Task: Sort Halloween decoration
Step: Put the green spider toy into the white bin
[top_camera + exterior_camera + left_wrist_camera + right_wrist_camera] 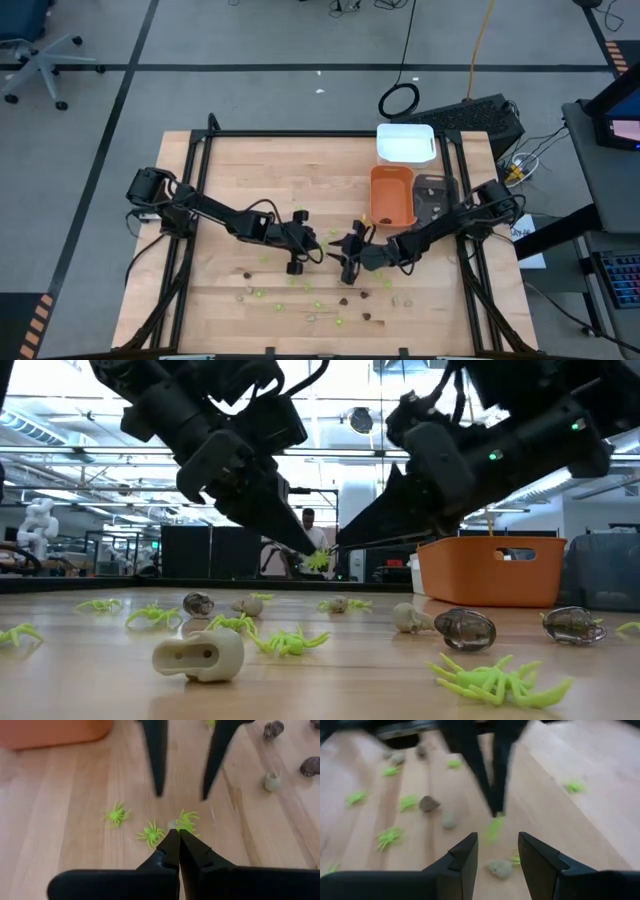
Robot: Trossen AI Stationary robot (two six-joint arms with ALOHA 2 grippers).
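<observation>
Spiky lime spider [318,560] pinched, left gripper [312,555].

Left gripper [178,836]: dark fingers pressed together over a lime-green plastic spider [187,821]. Many more green spiders [116,814] on the pale wooden tabletop [60,820]. Right gripper [181,796] beyond, fingers apart. Orange plastic tray [50,732]. Beige skull piece [273,782]; dark brown pieces [311,766] nearby.
</observation>
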